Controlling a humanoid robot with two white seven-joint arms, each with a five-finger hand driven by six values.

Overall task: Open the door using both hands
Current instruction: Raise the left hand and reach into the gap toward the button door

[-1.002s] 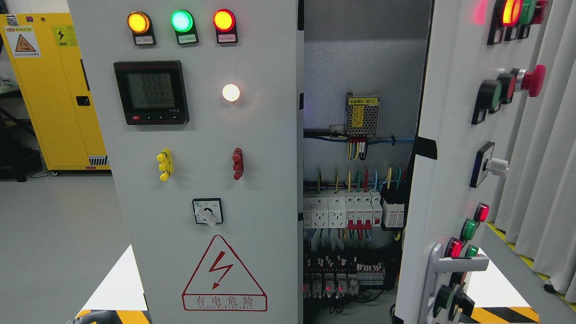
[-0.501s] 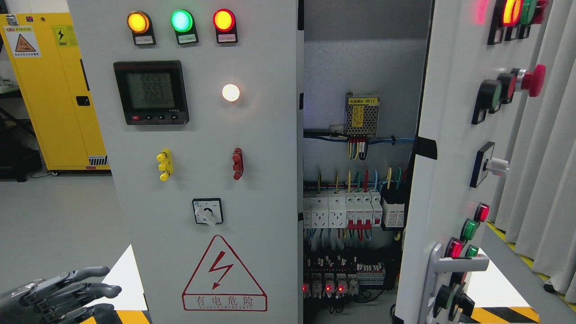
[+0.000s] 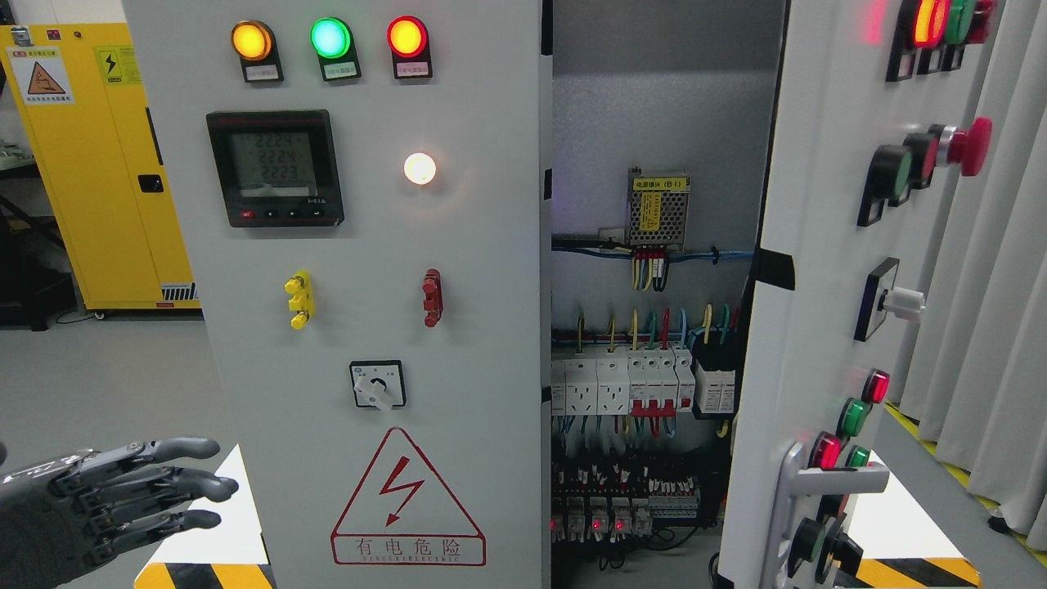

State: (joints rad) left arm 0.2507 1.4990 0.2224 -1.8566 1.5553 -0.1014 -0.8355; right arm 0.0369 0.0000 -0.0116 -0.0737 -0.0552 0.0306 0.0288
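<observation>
The door (image 3: 818, 270) on the right of the grey electrical cabinet stands swung outward, its edge toward the camera and its face turned to the right, so the cabinet's inside shows between it and the left door (image 3: 368, 286), which sits flat-on to the camera.

The left hand (image 3: 106, 507) comes in at the lower left corner, dark grey and jointed, its fingers (image 3: 188, 448) stretched out and slightly spread, pointing right toward the left door's outer edge. It holds nothing, and the fingertips sit just short of that edge, over a white floor patch with yellow-and-black hazard striping (image 3: 204, 573). They do not touch the panel. The right hand is not in sight.

On the left door, nearest the hand, is a red triangular electric-shock warning sign (image 3: 407, 499), then a rotary selector switch (image 3: 377, 384), a yellow handle (image 3: 298, 299) and a red handle (image 3: 432, 297), a lit white lamp (image 3: 420, 168), a digital meter (image 3: 275, 168), and along the top amber, green and red indicator lamps (image 3: 330, 38).

Inside the opening are a metal-cased power supply (image 3: 658, 208) with coloured wires under it and a row of white breakers (image 3: 630, 384) lower down.

The open door carries a red mushroom button (image 3: 969, 146), several red and green lamps, and a silver lever handle (image 3: 806, 491) near its bottom. A yellow cabinet (image 3: 90, 164) stands at far left; grey curtains (image 3: 990, 311) hang at far right.
</observation>
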